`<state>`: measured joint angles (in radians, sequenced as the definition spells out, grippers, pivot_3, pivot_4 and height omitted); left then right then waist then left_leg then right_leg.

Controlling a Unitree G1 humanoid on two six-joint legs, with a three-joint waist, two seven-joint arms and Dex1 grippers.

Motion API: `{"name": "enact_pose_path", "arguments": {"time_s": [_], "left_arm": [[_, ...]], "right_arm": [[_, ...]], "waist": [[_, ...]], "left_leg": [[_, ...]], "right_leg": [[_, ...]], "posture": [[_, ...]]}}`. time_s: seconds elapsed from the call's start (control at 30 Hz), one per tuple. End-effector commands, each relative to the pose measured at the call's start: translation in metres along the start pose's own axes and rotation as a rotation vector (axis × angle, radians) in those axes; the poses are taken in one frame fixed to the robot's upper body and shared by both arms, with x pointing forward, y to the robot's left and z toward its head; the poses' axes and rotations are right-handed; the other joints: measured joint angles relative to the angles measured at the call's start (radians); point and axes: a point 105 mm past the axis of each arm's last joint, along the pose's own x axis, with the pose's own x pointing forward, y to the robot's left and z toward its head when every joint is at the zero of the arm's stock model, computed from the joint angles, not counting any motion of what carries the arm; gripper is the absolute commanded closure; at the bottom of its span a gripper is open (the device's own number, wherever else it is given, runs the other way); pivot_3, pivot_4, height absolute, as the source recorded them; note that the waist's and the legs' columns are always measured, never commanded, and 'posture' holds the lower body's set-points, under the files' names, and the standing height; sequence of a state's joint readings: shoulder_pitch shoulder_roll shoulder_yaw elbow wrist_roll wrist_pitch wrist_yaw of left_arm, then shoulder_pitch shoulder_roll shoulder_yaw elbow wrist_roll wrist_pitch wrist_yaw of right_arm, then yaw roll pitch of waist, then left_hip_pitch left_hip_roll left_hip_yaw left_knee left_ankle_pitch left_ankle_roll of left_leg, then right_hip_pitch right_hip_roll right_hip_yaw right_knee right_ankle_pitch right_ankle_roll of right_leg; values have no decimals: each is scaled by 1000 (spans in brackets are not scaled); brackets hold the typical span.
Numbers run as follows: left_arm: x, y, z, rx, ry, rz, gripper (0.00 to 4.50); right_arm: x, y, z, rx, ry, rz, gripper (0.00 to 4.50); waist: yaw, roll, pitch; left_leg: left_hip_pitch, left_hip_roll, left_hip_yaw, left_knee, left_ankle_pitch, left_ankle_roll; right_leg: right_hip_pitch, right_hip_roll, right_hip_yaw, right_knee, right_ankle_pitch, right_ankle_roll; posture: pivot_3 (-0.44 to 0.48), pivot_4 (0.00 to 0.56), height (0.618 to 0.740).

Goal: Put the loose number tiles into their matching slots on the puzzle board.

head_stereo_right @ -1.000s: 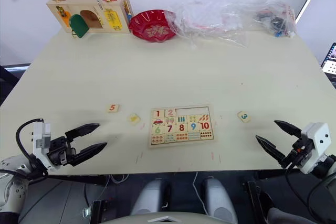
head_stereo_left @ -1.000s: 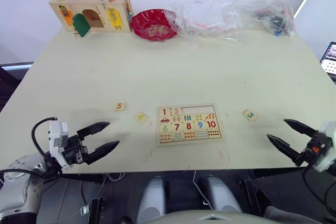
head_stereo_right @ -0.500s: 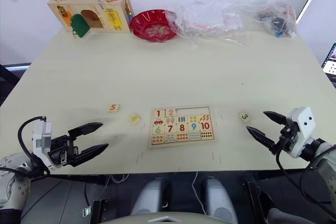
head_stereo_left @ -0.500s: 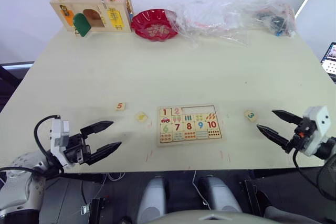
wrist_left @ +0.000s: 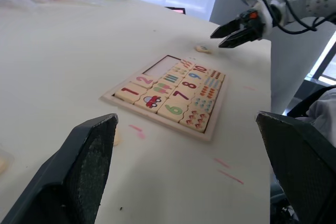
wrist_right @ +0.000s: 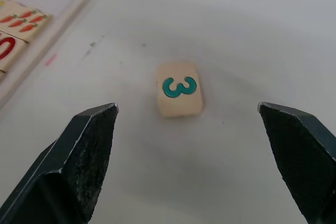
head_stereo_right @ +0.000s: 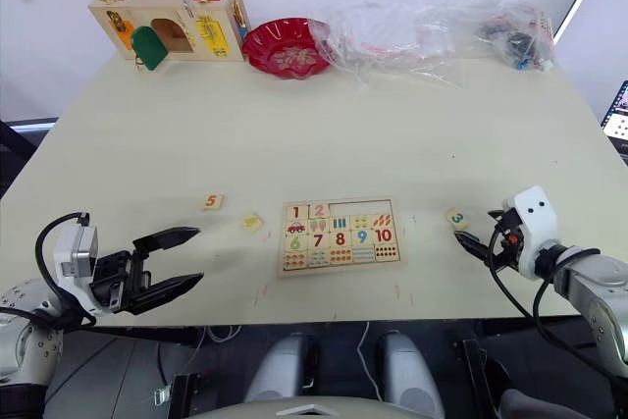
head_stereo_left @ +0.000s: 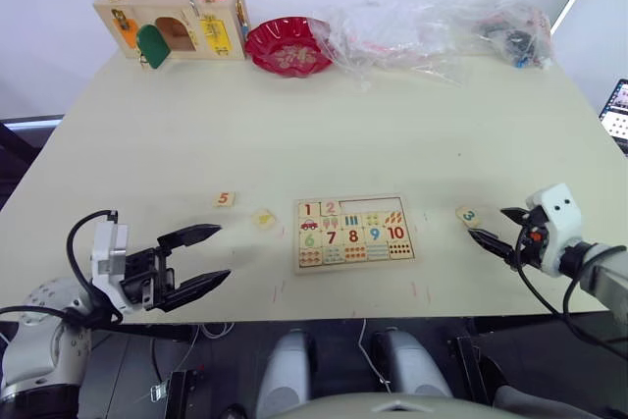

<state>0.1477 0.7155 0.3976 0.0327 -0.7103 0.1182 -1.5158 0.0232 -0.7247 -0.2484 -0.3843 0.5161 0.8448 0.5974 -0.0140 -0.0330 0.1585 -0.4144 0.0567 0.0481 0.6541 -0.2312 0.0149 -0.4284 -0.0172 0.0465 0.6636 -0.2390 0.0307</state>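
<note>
On the table (head_stereo_left: 196,134), right of the puzzle board (head_stereo_left: 353,233), the right gripper (head_stereo_left: 494,230) hung with fingers spread wide just beside the green 3 tile (wrist_right: 179,89), not touching it. The 5 tile (head_stereo_left: 224,199) and a yellow-numbered tile (head_stereo_left: 263,218) lay left of the board, and the left gripper (head_stereo_left: 208,256) sat open near the table's front edge.

White wrist housings, looping black cables, silver-grey forearms — tapered black fingers (wrist_right: 86,156) on each gripper.
</note>
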Motion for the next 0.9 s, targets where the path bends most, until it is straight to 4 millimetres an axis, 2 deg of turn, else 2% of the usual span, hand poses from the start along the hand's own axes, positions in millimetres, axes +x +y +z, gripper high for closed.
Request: {"name": "enact_pose_path", "arguments": {"time_s": [0.03, 0.5, 0.6, 0.63, 0.9], "left_arm": [[-1, -5, 10, 54, -20, -35, 0], [-2, -10, 14, 59, -61, -58, 0], [-1, -9, 13, 59, -64, -57, 0], [-1, -9, 13, 60, -64, -57, 0], [0, -7, 12, 63, -67, -52, 0]], "right_arm": [[2, -3, 6, 16, -3, -22, 32], [17, 3, 2, 12, 0, -7, 32], [20, 2, 1, 0, 5, -22, 873], [21, 1, 0, -2, 4, -27, 1294], [22, 3, -2, -25, 2, -42, 1294]], "waist": [[0, 0, 0], [0, 0, 0], [-1, 0, 0], [-1, 0, 0], [-1, 0, 0]], "left_leg": [[0, 0, 0, 0, 0, 0], [0, 0, 0, 0, 0, 0], [0, 0, 0, 0, 0, 0], [0, 0, 0, 0, 0, 0], [0, 0, 0, 0, 0, 0]], "right_leg": [[0, 0, 0, 0, 0, 0], [0, 0, 0, 0, -1, 2], [0, 0, 0, 0, -1, 2], [0, 0, 0, 0, -1, 2], [0, 0, 0, 0, -1, 2]], "posture": [[0, 150, 740], [0, 150, 740], [0, 150, 740], [0, 150, 740], [0, 150, 740]]}}
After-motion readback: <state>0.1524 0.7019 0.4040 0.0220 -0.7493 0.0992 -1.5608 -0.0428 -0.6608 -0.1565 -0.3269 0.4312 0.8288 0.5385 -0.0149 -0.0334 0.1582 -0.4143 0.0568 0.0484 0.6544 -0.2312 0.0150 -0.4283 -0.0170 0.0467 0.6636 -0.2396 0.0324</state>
